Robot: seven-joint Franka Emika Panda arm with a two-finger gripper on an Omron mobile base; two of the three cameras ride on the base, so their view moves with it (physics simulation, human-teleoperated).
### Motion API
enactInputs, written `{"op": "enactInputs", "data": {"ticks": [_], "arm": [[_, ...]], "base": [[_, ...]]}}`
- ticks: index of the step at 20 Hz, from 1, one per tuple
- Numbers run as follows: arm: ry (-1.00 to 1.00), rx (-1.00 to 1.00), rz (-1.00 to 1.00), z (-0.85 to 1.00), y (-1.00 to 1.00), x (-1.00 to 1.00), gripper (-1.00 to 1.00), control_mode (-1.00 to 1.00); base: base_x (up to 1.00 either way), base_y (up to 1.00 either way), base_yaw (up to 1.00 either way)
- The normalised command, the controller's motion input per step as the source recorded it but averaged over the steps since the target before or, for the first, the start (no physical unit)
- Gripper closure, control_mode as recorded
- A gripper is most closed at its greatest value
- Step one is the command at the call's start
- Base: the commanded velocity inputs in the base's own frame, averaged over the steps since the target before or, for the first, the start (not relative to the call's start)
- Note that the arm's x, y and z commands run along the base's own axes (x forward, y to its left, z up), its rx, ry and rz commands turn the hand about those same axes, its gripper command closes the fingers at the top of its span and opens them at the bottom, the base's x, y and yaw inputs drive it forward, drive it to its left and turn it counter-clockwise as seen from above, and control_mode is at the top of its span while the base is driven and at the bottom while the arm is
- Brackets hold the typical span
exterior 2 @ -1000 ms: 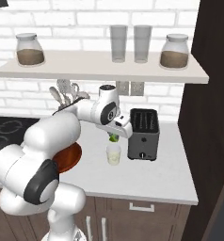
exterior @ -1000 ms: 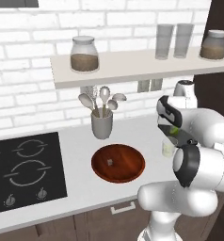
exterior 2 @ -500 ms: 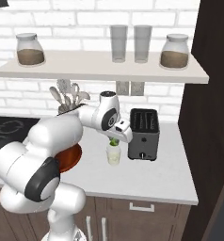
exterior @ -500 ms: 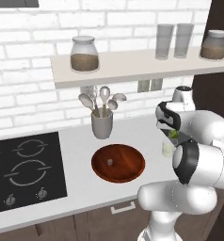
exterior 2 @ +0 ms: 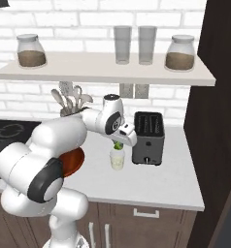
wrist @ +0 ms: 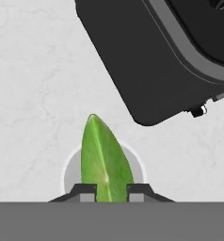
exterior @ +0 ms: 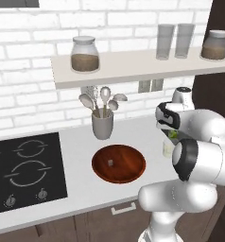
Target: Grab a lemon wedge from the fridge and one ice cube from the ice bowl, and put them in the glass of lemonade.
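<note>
Lemon wedge [wrist: 106, 160] clamped in jaws above glass of lemonade [exterior 2: 117, 159]; ice cube [exterior: 110, 163] in ice bowl [exterior: 128, 172]

No readable text, label, brand, number or sign anywhere. Blank on the black toaster [exterior 2: 148, 137] just beside the gripper [exterior 2: 118, 144], on the two jars [exterior 2: 31, 50] and tall glasses [exterior 2: 122, 44] on the shelf above it, and on the cooktop knobs [exterior: 9, 200] well off to its side.
</note>
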Motion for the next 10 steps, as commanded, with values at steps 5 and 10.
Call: {"op": "enactInputs", "data": {"ticks": [5, 10], "arm": [[0.0, 0.0, 0.01, 0.0, 0.0, 0.04, 1.0, -1.0], [0.0, 0.0, 0.0, -0.05, -0.01, 0.17, 1.0, -1.0]], "base": [[0.0, 0.0, 0.0], [0.0, 0.0, 0.0]]}}
